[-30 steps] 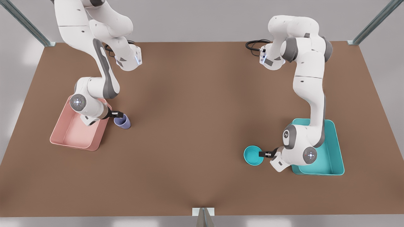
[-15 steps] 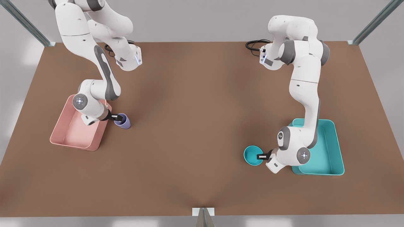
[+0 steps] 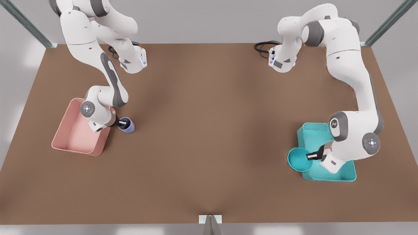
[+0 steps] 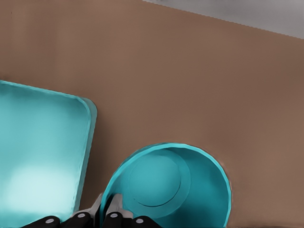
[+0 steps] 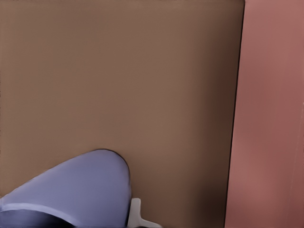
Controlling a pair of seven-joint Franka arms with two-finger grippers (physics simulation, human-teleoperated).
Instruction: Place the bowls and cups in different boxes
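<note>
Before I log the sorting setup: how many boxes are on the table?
2. The pink box sits at the front view's left, the teal box at its right.

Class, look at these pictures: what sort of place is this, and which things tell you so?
Probably a simulated robot test bench, not a home: a bare brown table with metal frame posts at its corners, two white arms mounted on it, and just a pink box, teal box, cup and bowl.
</note>
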